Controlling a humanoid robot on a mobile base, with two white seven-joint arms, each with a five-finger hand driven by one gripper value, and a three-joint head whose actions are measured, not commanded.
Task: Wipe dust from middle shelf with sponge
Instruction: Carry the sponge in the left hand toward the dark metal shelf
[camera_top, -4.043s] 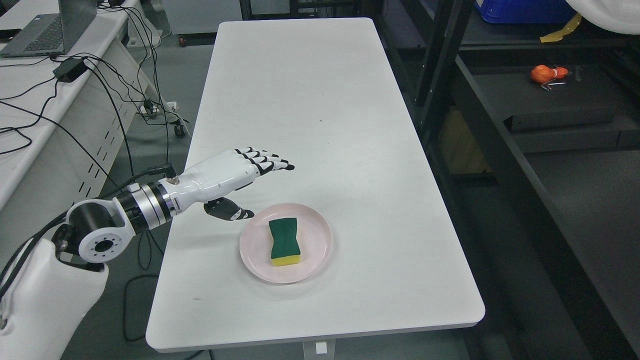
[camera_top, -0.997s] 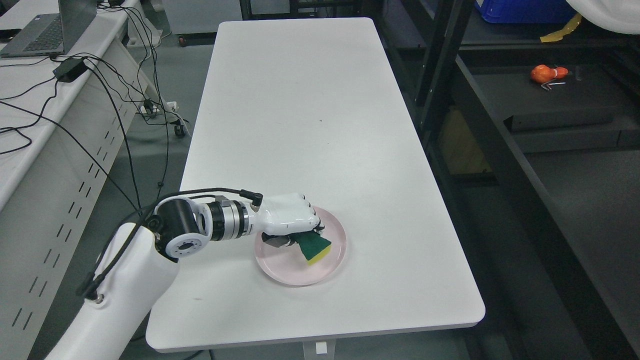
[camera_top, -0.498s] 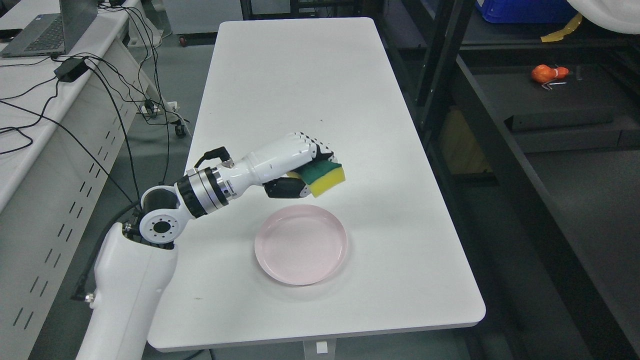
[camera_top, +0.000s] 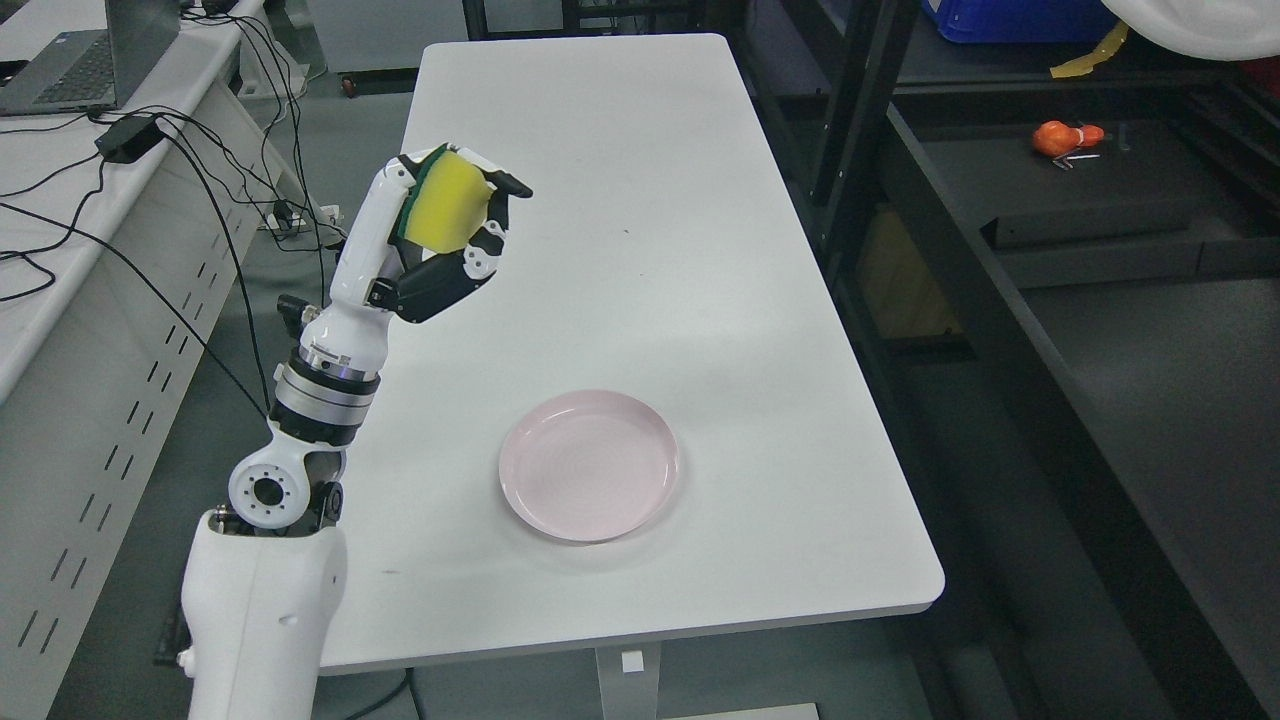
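My left hand (camera_top: 455, 215) is raised high over the left edge of the white table (camera_top: 640, 200), palm turned toward me, shut on the sponge (camera_top: 446, 206). The sponge shows its yellow face, with a thin green scouring layer along its left side. The pink plate (camera_top: 590, 464) lies empty on the near part of the table, well below and to the right of the hand. A dark metal shelf rack (camera_top: 1060, 200) stands to the right of the table. My right arm does not show.
On the rack lie an orange object (camera_top: 1066, 136), a blue bin (camera_top: 1010, 20) and a white bag (camera_top: 1200, 25). A black upright post (camera_top: 850, 110) stands close to the table's right edge. A desk with a laptop (camera_top: 60, 60) and cables is at the left.
The left hand took the sponge off the plate, lifted it and swung up and left, turning the yellow face toward me. The whole picture has shifted slightly left and up.
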